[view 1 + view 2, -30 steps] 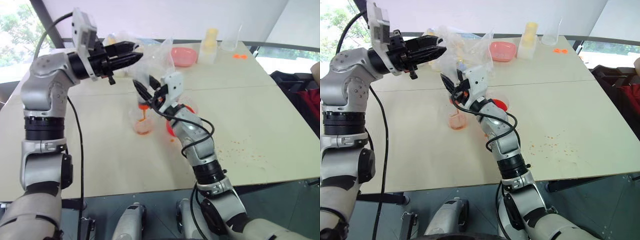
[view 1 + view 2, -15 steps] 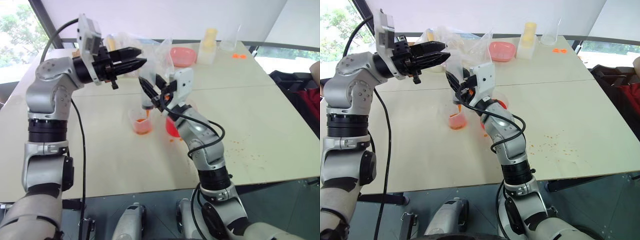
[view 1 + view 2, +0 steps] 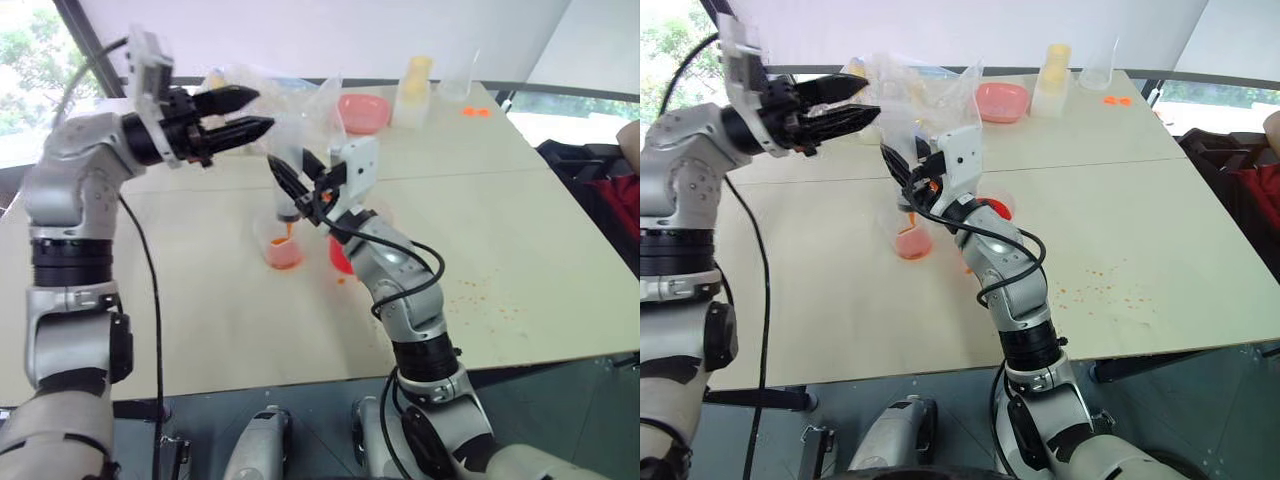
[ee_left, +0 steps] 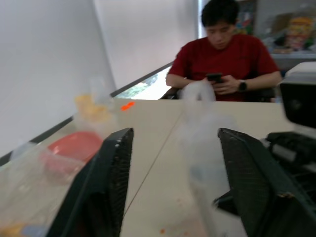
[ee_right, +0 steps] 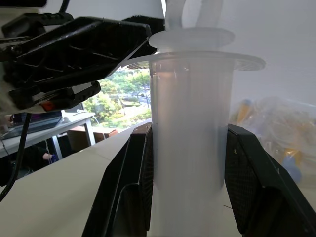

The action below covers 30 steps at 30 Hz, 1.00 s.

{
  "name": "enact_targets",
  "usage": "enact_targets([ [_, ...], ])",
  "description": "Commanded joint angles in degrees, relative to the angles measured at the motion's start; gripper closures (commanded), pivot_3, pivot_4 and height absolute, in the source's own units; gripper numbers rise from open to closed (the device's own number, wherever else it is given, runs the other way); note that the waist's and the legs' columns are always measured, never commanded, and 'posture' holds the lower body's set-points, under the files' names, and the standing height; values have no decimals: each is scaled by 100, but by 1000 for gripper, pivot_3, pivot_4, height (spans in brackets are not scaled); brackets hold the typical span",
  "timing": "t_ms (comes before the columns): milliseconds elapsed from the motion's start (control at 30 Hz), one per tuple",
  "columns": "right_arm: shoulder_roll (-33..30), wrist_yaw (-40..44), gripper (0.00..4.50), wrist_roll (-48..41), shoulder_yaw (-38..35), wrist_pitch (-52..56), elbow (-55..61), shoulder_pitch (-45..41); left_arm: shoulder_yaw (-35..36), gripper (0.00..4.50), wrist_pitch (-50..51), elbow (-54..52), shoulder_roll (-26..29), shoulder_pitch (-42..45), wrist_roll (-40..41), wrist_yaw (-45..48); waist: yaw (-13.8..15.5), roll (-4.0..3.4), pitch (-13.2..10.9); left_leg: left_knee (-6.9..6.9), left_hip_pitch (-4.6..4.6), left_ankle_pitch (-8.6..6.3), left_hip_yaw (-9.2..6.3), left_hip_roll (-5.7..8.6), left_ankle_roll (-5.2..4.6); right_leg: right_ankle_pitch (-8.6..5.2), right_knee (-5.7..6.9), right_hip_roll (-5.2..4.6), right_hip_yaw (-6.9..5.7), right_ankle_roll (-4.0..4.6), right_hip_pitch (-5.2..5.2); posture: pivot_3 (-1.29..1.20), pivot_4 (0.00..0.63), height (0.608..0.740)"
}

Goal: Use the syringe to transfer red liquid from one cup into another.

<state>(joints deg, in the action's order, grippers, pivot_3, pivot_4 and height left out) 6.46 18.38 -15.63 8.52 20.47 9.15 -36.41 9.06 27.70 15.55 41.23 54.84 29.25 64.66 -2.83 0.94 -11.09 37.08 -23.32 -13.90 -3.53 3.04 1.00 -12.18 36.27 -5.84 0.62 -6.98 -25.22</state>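
We hold the syringe (image 5: 190,143) upright in our right end effector (image 3: 297,190), clamped on its barrel, nozzle just above the small cup (image 3: 283,245) of red liquid (image 3: 285,257) on the worktop (image 3: 520,230). Our left end effector (image 3: 247,113) hovers to the left of the plunger, fingers apart. We judge emptying is underway; next, move the syringe away.

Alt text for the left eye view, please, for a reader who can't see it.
The right gripper holds the syringe upright by its barrel, nozzle down over the small clear cup of red liquid on a pale table. The left gripper hangs open up and to the left, empty. Behind sit a pink bowl and plastic bags.
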Motion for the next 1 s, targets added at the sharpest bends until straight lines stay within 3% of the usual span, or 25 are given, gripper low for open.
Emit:
enact_targets([
  [33,152,57,3035,-261,2,-145,551,-305,386,826,216,19,273,-187,179,-29,13,0,0,0,0,0,0,0,0,0,0,0,2,0,0,0,150,740],
  [400,13,-132,3035,-750,-498,329,504,-559,795,826,838,-1026,236,-1189,734,-502,25,3,2,1,-2,0,-5,-1,0,0,-2,-4,2,0,5,0,150,740],
  [600,-1175,-1140,3035,-2977,-2436,3396,873,-1399,762,826,1485,-2242,494,-2140,1319,-285,69,1,1,-3,-5,0,-4,-21,0,2,-7,-5,7,5,1,0,150,740],
  [700,-2130,-1706,3035,-4029,-3524,5014,504,-1735,649,826,1486,-2758,661,-2673,1211,-333,92,-1,-1,-8,-7,-1,0,-23,-1,2,-16,-9,8,6,2,0,150,740],
  [867,-3177,-2352,3035,-4106,-4541,7030,-553,-2090,715,826,1559,-3297,430,-3021,1407,-784,108,-1,-1,-9,-6,-3,11,-29,-4,-6,-22,-7,8,23,6,0,150,740],
  [1000,-3685,-2540,3035,-4351,-4625,7203,-1306,-1777,594,826,1625,-3539,234,-3135,1481,-1110,104,-2,0,-6,-4,-5,26,-36,-10,-3,-27,-2,10,19,13,0,150,740],
])
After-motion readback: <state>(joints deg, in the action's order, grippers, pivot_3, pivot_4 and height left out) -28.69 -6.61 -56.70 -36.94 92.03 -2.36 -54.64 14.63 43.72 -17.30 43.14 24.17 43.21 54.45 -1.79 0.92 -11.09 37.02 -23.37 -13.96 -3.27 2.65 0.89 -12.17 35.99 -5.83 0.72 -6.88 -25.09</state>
